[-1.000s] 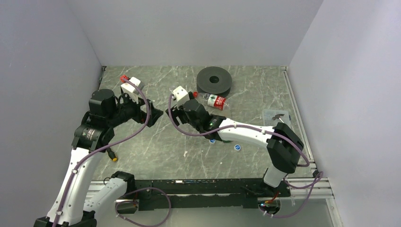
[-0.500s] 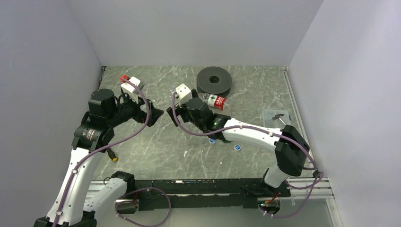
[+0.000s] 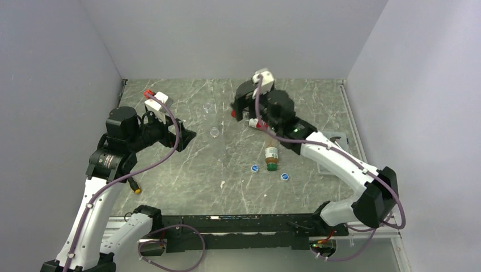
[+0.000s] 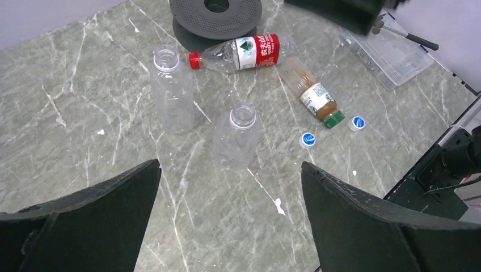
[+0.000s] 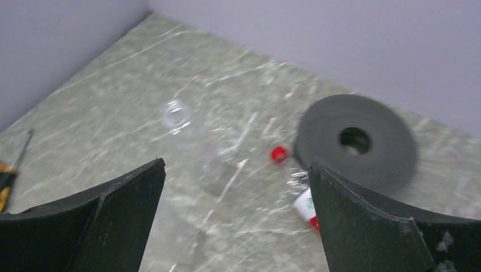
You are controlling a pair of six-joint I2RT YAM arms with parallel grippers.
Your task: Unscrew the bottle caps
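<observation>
Seen from overhead, the left pincer (image 3: 182,136) hangs spread and empty over the left of the table (image 3: 187,181). The right pincer (image 3: 241,105), also released, hovers at the back above the red-label bottle (image 3: 260,123). The amber bottle (image 3: 271,154) lies nearer the arms. A blue cap (image 3: 255,168) and a second blue cap (image 3: 285,176) lie just beside it. Two uncapped bottles stand left of these, the near clear bottle (image 3: 214,132) and the far clear bottle (image 3: 209,106).

The left wrist view adds detail. The red-label bottle lies on its side with its red cap (image 4: 194,59) on. Its label carries white characters too small to read. The amber bottle has a green cap (image 4: 334,119) and an unreadable white-green label. Both clear bottles look empty. A black spool (image 4: 215,14) sits behind them, and a clear plastic case (image 4: 391,56) holds a thin metal tool.

The right wrist view is blurred. It shows a screwdriver (image 5: 11,164) at its left edge.
</observation>
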